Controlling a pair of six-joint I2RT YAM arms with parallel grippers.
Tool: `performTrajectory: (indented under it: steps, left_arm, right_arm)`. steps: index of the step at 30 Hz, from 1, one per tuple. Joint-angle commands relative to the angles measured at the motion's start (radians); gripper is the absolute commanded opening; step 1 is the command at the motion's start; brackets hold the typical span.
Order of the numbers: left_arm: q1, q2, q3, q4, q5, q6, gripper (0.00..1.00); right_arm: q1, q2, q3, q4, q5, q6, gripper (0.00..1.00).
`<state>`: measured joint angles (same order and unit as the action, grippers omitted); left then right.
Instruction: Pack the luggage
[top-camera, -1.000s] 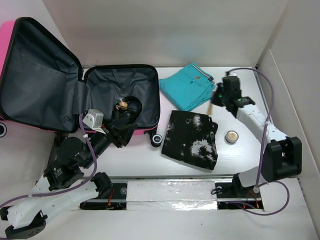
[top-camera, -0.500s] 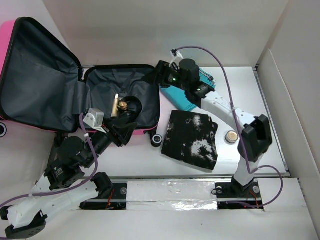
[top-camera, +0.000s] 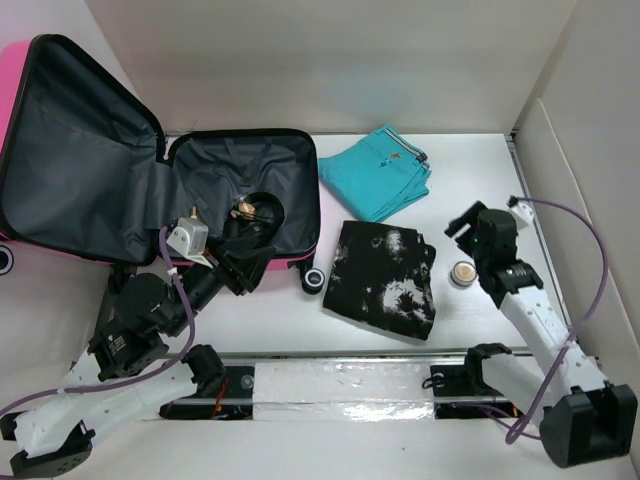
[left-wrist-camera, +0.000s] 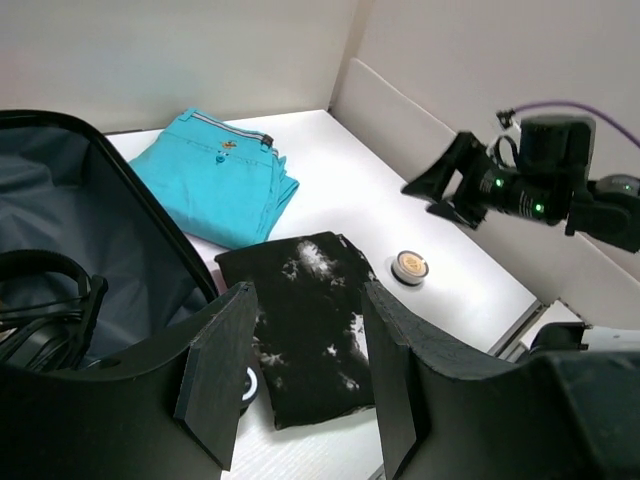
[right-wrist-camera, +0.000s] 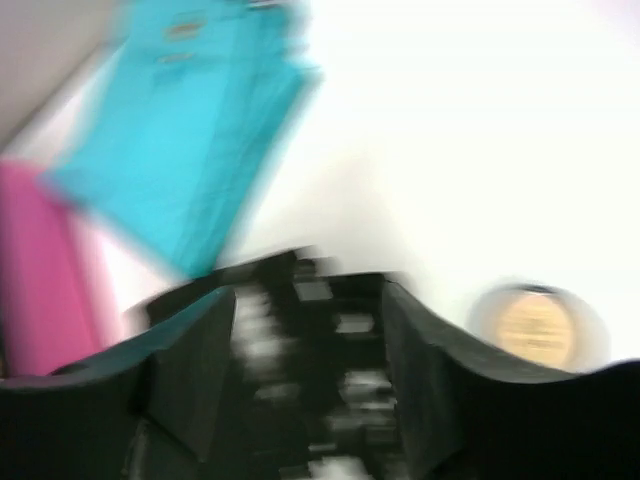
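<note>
Left tool (top-camera: 250, 258): high over the near rim of the luggage (top-camera: 230, 165). Jaws are part-way apart with nothing between the fingers (left-wrist-camera: 215, 385), so it's empty.

Just right of it there's a black caster wheel (top-camera: 315, 280) on the luggage's near right corner.

Next right, on the table (top-camera: 480, 160), a black-and-white garment (top-camera: 385, 280) lies folded flat, apart from the luggage. A round tin (top-camera: 461, 272) with a tan top sits just beside its right edge, not touching it.

Right tool (top-camera: 462, 224): raised off the table just behind the tin, pointing left toward the garments. Jaws are spread and it's holding nothing. My right wrist view is smeared, so treat this loosely: I make out both fingers (right-wrist-camera: 190, 370) apart, the dark garment beyond them and the tin off to the right.

Luggage: far left of the table, open. The base half lies flat with the grey lining up. The lid (top-camera: 80, 140) stands tilted back to the left, with pink shell showing along its outer edge. Inside the base, black headphones (top-camera: 255, 215) sit near the front with a small brass-coloured item (top-camera: 243, 208) on them.

Farthest: a teal garment (top-camera: 378, 172), folded on the table just beside the luggage's far right corner, apart from the black-and-white one.
</note>
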<state>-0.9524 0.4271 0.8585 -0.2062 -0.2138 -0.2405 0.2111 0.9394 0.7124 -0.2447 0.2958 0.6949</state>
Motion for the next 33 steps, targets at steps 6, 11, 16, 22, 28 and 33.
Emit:
performTrajectory:
  steps: [6, 11, 16, 22, 28, 33]
  left_arm:
    - [0.006, -0.022, 0.007, 0.053, 0.033, 0.001, 0.43]
    - [0.006, -0.053, 0.004, 0.059, 0.037, 0.000, 0.43]
    - [0.006, -0.070, 0.007, 0.060, 0.060, -0.005, 0.43]
    - [0.006, -0.088, 0.010, 0.060, 0.071, -0.008, 0.43]
    - [0.006, -0.132, 0.008, 0.062, 0.057, -0.008, 0.44]
    - [0.006, -0.145, 0.004, 0.065, 0.056, -0.010, 0.44]
  right_arm:
    - [-0.297, -0.004, -0.113, -0.128, -0.058, -0.037, 0.98]
    - [-0.317, 0.126, -0.107, -0.114, -0.121, -0.063, 1.00]
    - [-0.279, 0.258, -0.051, -0.131, -0.162, -0.097, 1.00]
    - [-0.289, 0.358, -0.033, -0.139, -0.196, -0.100, 0.98]
    - [-0.254, 0.452, 0.016, -0.185, -0.178, -0.101, 0.72]
    - [-0.179, 0.444, 0.074, -0.234, -0.101, -0.095, 0.54]
